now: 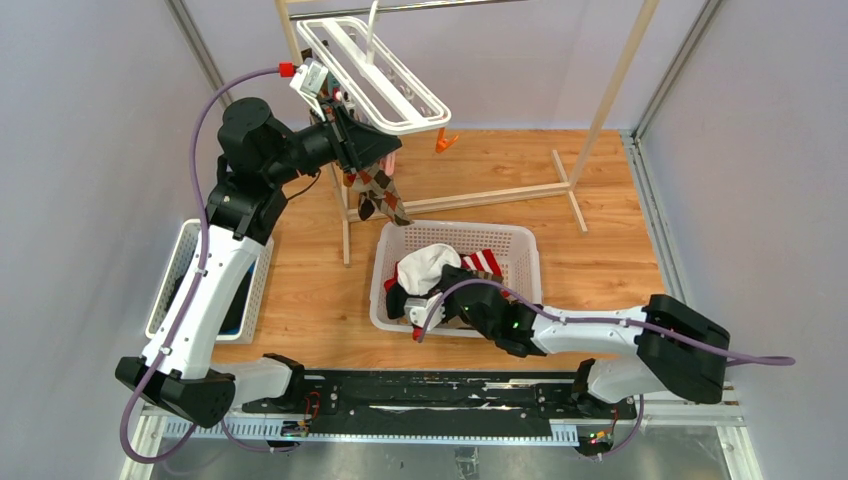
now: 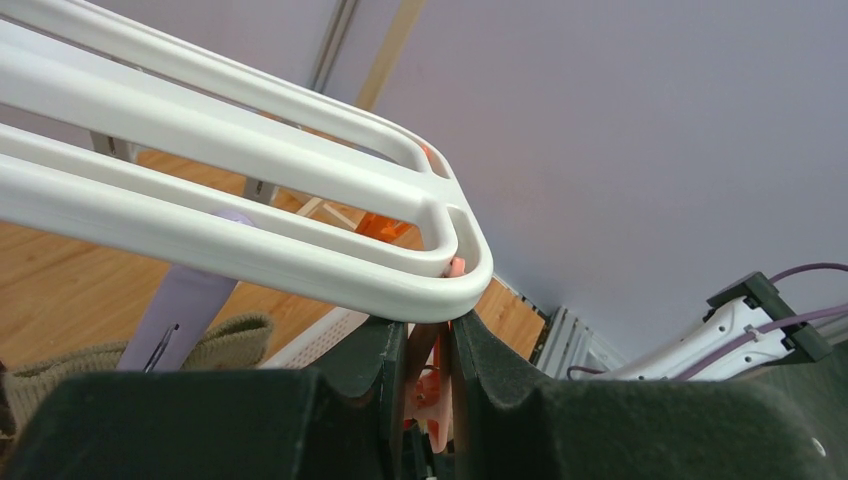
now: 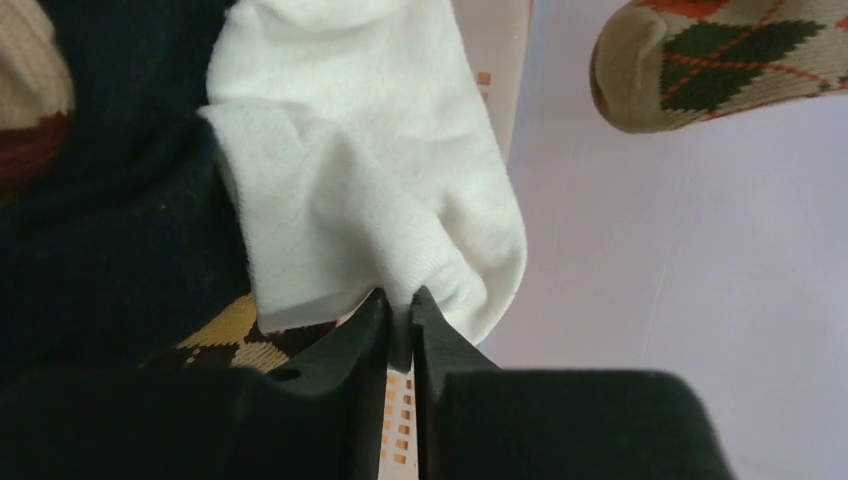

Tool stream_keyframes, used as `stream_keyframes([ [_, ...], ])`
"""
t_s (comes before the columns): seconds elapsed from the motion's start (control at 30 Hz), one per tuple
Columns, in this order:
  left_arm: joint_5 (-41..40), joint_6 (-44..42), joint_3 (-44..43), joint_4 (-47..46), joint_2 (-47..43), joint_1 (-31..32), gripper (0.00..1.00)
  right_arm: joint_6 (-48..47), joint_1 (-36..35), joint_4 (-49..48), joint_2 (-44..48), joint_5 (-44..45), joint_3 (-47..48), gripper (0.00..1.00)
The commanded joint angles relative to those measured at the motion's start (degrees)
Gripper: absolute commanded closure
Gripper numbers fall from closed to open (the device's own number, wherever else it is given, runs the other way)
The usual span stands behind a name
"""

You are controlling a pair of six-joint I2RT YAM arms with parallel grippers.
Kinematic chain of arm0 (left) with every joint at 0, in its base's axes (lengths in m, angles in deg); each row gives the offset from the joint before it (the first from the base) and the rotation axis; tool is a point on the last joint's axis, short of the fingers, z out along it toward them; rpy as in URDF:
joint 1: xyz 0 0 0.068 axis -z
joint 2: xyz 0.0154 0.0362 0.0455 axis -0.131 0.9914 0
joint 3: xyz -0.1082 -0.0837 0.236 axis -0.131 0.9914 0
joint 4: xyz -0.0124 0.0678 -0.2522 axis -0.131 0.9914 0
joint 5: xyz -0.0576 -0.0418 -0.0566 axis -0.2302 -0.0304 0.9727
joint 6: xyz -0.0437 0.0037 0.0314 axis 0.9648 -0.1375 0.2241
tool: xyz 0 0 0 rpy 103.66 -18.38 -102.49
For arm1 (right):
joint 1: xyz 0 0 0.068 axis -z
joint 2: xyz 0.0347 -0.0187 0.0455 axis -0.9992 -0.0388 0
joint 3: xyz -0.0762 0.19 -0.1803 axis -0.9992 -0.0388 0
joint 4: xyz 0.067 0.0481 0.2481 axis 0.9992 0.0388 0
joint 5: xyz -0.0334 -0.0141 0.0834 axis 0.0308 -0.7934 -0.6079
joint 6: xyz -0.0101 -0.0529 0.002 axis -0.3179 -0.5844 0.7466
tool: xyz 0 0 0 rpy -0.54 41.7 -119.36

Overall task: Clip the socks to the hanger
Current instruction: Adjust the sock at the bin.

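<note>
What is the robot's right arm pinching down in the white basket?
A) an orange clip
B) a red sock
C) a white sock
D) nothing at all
C: in the right wrist view, the right gripper has its fingers closed on a fold of the white sock, down in the basket.
</note>
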Motion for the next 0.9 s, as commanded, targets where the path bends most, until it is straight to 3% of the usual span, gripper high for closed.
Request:
stream_keyframes([
  [0.0,-0.32,-0.57,-1.84,-0.28,0.02,-0.85,1.00,9.13,0.32,10.68,4.71,-6.73,4.94,0.96],
  [0.03,-0.30,-0.63,-1.96,-0.27,0.04,-0.85,1.00,10.69,0.57,13.21,5.79,-8.24,5.93,1.00],
  [0.2,-0.31,-0.71,-2.18,-0.24,0.05,-0.94,1.00,17.79,1.61,21.59,9.63,-13.66,9.53,1.00],
  [0.4,-0.26,-0.74,-2.40,-0.19,0.09,-0.94,1.00,29.92,3.96,24.06,14.34,-16.71,12.84,1.00],
  [0.6,-0.01,-1.05,-2.54,0.25,0.23,-0.96,1.00,58.33,13.64,44.08,13.72,-25.03,32.26,1.00],
  [0.73,0.35,-0.79,-2.71,0.08,0.22,-0.95,1.00,67.85,18.23,60.03,8.51,-36.21,47.15,1.00],
  [0.87,0.36,-0.84,-3.15,0.09,0.26,-1.03,1.00,75.66,18.30,68.99,3.47,-49.02,52.57,1.00],
])
